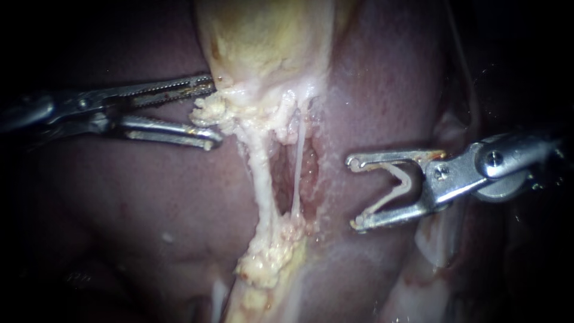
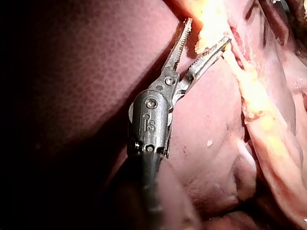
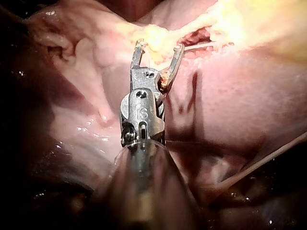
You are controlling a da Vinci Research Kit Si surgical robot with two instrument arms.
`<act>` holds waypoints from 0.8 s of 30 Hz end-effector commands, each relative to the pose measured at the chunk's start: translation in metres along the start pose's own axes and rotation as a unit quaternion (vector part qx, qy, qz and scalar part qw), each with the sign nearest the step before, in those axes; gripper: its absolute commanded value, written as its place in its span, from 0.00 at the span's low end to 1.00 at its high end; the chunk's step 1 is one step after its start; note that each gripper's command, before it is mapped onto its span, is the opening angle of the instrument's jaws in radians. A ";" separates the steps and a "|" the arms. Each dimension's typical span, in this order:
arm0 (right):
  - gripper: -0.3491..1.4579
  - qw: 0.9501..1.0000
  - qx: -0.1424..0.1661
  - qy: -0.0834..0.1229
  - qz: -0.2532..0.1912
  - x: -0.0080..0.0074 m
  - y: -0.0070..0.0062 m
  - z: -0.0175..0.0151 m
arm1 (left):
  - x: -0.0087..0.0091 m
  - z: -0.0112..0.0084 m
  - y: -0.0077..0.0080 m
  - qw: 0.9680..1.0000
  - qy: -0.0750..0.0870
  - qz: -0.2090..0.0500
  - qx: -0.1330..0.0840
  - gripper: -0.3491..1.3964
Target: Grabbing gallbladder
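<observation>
Gallbladder [image 1: 269, 42] at top centre of frame, long axis running down the middle; left instrument [image 1: 214, 113] nearer, jaws wide and empty, tips just at its ragged lower left edge; right instrument [image 1: 353, 192] farther off at right, jaws wide, also empty.

Dark red liver [image 1: 149, 197] as the backdrop, wet sheen on its surface, bright light pooled at the centre, edges sinking into black shadow
</observation>
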 end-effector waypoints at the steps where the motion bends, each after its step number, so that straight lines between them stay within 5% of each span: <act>1: 0.47 1.000 0.000 0.000 0.000 0.0000 0.0000 0.0000 | 0.0000 0.0000 0.0001 1.000 0.000 -0.007 0.001 0.38; 6: 0.47 1.000 0.000 0.000 0.000 -0.0001 0.0001 0.0000 | -0.0001 0.0003 0.0004 1.000 0.000 -0.024 0.002 0.24; 9: 0.47 1.000 0.000 0.000 0.000 -0.0001 0.0001 0.0000 | -0.0002 0.0003 0.0008 0.999 0.001 -0.038 0.005 0.00; 15: 0.47 1.000 0.000 0.000 0.000 -0.0001 0.0001 0.0000 | -0.0003 0.0000 0.0020 0.998 0.001 -0.052 0.023 0.00; 18: 0.47 1.000 0.000 0.000 0.000 -0.0001 0.0002 -0.0001 | 0.0001 -0.0009 0.0031 0.998 -0.011 -0.056 0.027 0.00; 24: 0.47 1.000 0.000 0.000 0.000 -0.0003 0.0003 -0.0002 | 0.0030 -0.0034 0.0035 0.997 -0.021 -0.067 0.019 0.00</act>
